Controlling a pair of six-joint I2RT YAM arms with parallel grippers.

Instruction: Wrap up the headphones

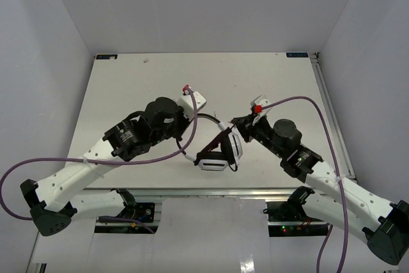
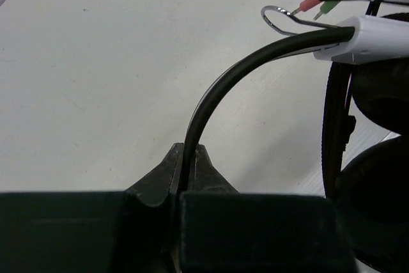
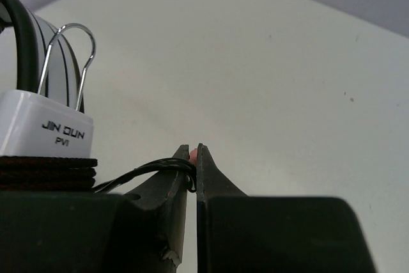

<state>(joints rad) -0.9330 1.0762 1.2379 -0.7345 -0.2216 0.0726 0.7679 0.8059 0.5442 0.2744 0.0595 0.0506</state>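
The white headphones (image 1: 220,151) with black ear cushions hang between my two grippers near the table's front middle, the black cord wound round the ear cups. My left gripper (image 1: 190,119) is shut on the black headband (image 2: 211,97); the white slider block (image 2: 377,36) shows at the upper right. My right gripper (image 1: 241,126) is shut on the thin black cord (image 3: 150,169) at its pink plug end (image 3: 193,154), right beside the white slider (image 3: 45,132) marked JIN DUN. In the left wrist view the pink and green plugs (image 2: 316,4) show near the slider.
The white table (image 1: 268,87) stretches behind the headphones. Purple arm cables (image 1: 300,103) arc over both arms. Grey walls close in on the left, back and right. The table's front edge (image 1: 211,190) lies just below the headphones.
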